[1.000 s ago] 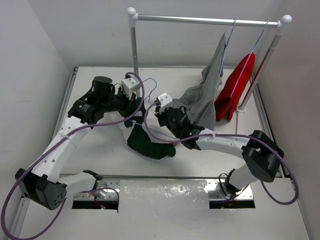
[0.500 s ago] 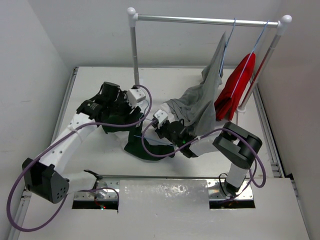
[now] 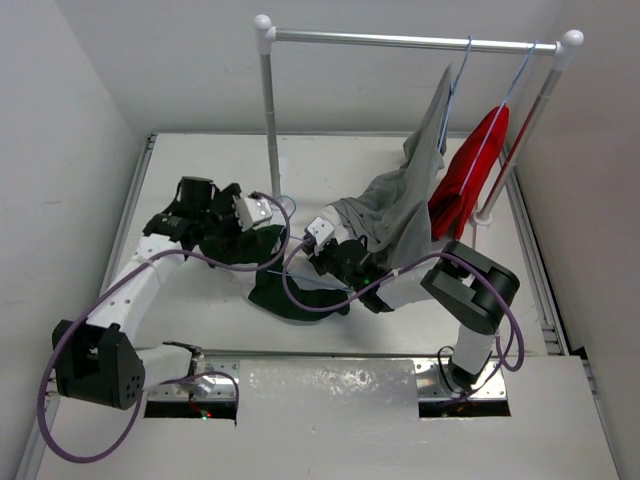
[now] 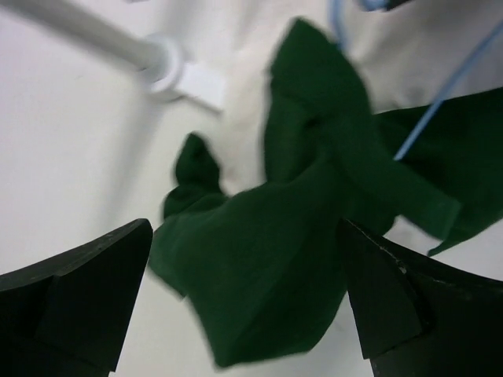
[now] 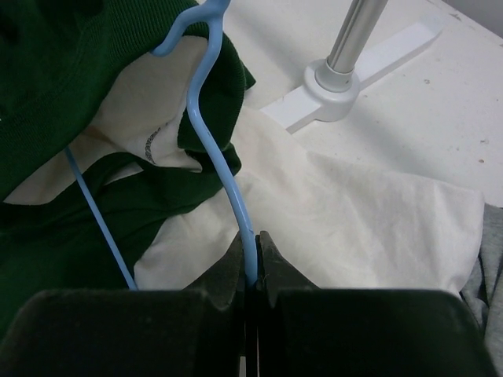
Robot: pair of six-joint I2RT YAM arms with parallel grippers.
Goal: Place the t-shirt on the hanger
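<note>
1. While the left gripper hangs over the cloth with its jaws spread wide and nothing in their grasp, the right gripper is pinched tight on the hanger, just below its curved hook.
2. The t-shirt lies crumpled on the table between the two grippers, near the foot of the rack's left post.
3. Dark green folds and a white panel of the t-shirt lie around the hanger's blue wire; one wire arm runs under a green fold.
4. A grey garment and a red garment hang from the rail at right.
</note>
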